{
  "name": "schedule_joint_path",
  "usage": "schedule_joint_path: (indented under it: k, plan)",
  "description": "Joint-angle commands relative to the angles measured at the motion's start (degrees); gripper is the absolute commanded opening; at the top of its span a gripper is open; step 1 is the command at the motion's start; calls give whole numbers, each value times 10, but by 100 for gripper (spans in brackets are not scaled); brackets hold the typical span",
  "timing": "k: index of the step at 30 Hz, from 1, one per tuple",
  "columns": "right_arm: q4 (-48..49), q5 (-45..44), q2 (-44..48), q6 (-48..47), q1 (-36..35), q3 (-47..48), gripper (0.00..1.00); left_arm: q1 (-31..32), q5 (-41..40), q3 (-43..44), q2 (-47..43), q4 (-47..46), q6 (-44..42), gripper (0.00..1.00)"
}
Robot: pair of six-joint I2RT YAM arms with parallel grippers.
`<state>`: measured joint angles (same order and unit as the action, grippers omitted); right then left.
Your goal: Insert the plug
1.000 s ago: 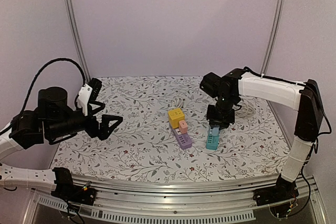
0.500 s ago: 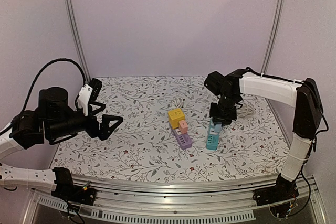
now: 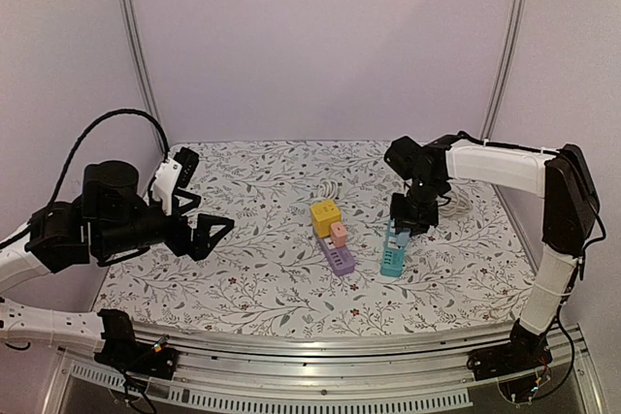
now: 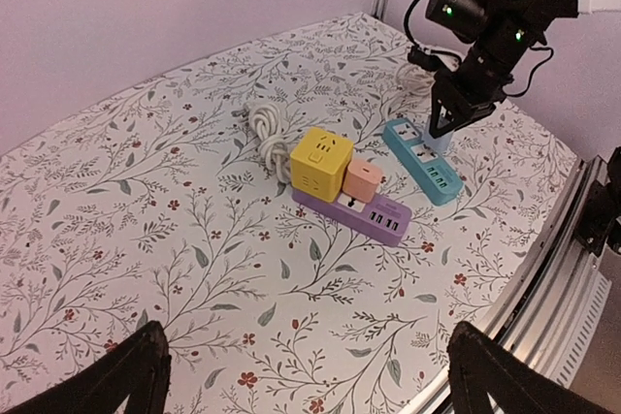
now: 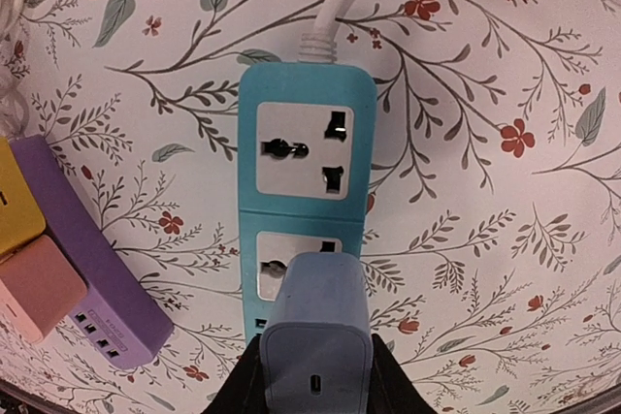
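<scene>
two fingers of the right gripper (image 5: 315, 377) pinch a blue plug (image 5: 316, 322) between them, its body poking out past the tips. the plug sits over the second socket of the teal power strip (image 5: 307, 133), covering that socket's lower part; whether its pins are in, i cannot tell. a purple strip (image 5: 97, 278) lies just beside, carrying a yellow cube (image 4: 321, 163) and a pink adapter (image 4: 361, 181). the left gripper (image 3: 212, 212) hangs spread wide above the table (image 3: 262, 273), holding nothing.

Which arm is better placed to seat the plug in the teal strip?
Right. The right gripper holds the blue plug over the teal power strip's second socket; the left gripper hangs open and empty, well away.
</scene>
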<state>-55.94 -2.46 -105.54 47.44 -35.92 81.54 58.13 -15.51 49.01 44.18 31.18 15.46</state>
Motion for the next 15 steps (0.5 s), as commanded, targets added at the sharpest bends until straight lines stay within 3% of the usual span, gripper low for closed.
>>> schedule_joint_path:
  k: [1,15]
  plan:
    - [27,14,1,-6,10,-29,0,1,3,5,6,-3,8,99]
    - [39,40,3,-5,12,-60,0,1,-2,2,6,-2,15,99]
